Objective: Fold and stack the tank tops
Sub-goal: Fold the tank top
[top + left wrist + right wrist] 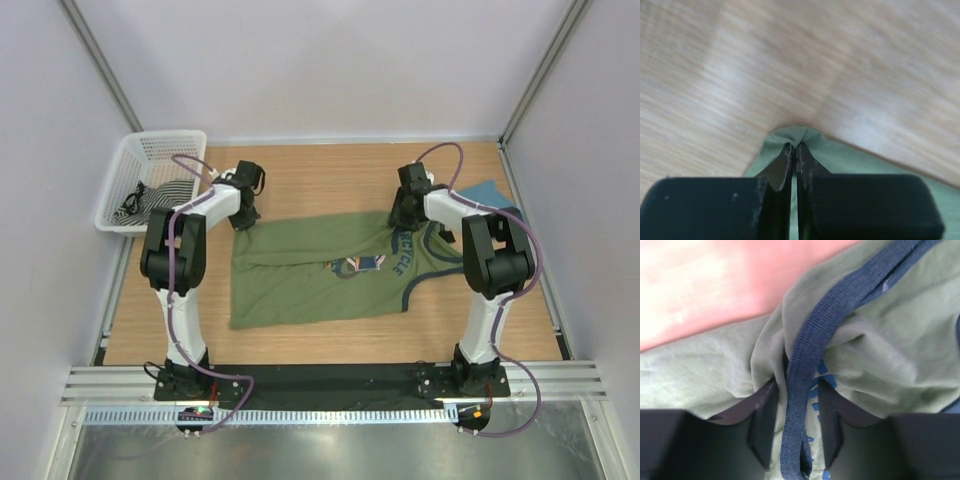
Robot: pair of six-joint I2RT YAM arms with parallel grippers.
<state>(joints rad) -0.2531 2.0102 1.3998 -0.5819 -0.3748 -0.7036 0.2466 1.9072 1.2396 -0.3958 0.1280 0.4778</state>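
Cloth fills both my wrist views: my left gripper [794, 147] is pinched tight on a corner of the olive-green tank top [300, 280], and my right gripper [797, 385] is part open around its navy trim [812, 335]. It lies spread across the table [330, 165], and the teal-blue tank top [487, 190] peeks out at far right.

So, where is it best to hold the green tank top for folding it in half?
Along its far edge, from above. The olive-green tank top lies flat and sideways, hem to the left, so the far hem corner and the navy trim near the neck give two edges to pinch. The left gripper is shut on the corner, and the right gripper is part open around the trim.
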